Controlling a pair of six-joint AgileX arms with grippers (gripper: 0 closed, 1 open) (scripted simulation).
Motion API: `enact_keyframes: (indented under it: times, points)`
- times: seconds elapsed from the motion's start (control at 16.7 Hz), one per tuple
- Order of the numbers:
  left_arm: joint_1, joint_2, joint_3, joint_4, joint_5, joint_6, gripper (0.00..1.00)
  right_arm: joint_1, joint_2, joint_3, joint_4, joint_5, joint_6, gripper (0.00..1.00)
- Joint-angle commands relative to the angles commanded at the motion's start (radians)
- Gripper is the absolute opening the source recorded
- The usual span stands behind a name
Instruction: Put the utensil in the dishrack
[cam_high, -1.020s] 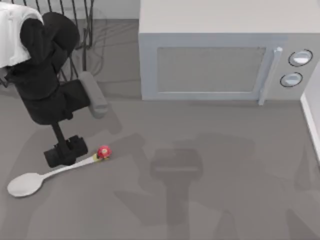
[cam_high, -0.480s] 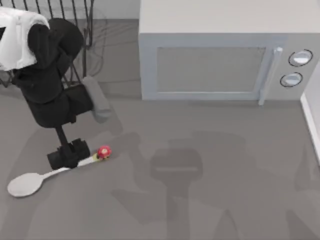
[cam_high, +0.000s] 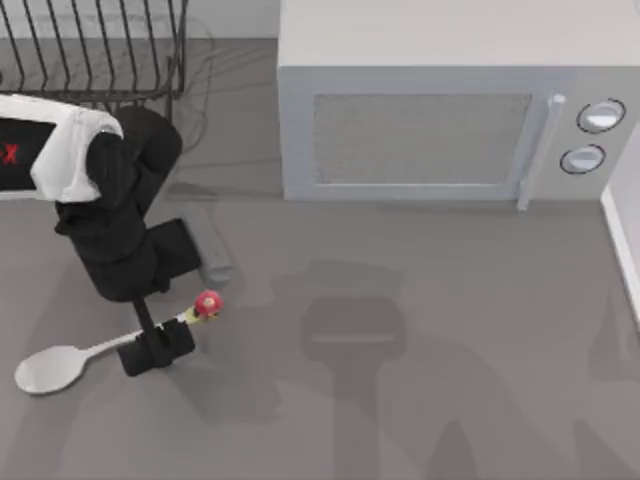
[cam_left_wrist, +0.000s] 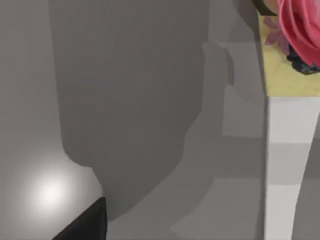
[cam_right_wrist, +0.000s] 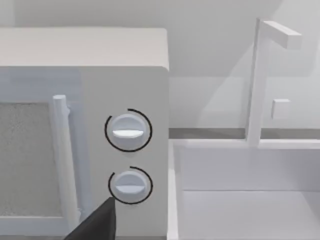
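**Left pincer positioned at utensil handle**

The left pincer (cam_high: 157, 350) is lowered over the worktop (cam_high: 420, 400) at the top view's left, directly on the handle of the utensil (cam_high: 75, 357). Whether its fingers are spread or closed on the handle cannot be told: the black pincer body covers the contact zone in the top view.

The utensil lies flat on the worktop. Its oval bowl extends out to the left of the pincer, and its red-and-yellow knob (cam_high: 207, 304) sits just beyond the pincer on the opposite side, toward the microwave (cam_high: 440, 110). In the left wrist view the white handle (cam_left_wrist: 287, 165) runs close past the camera, with the yellow section and pink-red knob (cam_left_wrist: 300, 30) at its end; a dark finger tip (cam_left_wrist: 85, 225) shows at the frame corner, apart from the handle.

The dishrack (cam_high: 95, 45) stands well behind the left pincer, at the rear left of the worktop, beside the microwave. The utensil is not in it.

The right wrist view faces the microwave's two dials (cam_right_wrist: 128, 131), with a dark finger tip (cam_right_wrist: 97, 225) in front.
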Motion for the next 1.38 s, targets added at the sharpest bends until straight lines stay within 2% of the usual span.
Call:
enact_keyframes:
  times: [0.3,1.08,1.38]
  points:
    - [0.0,0.007,-0.008,0.013,0.0,0.0,1.0,0.0,0.0,0.0,0.0,0.0,0.0,1.0]
    - [0.0,0.007,-0.008,0.013,0.0,0.0,0.02,0.0,0.0,0.0,0.0,0.0,0.0,1.0]
    - [0.0,0.007,-0.008,0.013,0.0,0.0,0.0,0.0,0.0,0.0,0.0,0.0,0.0,1.0]
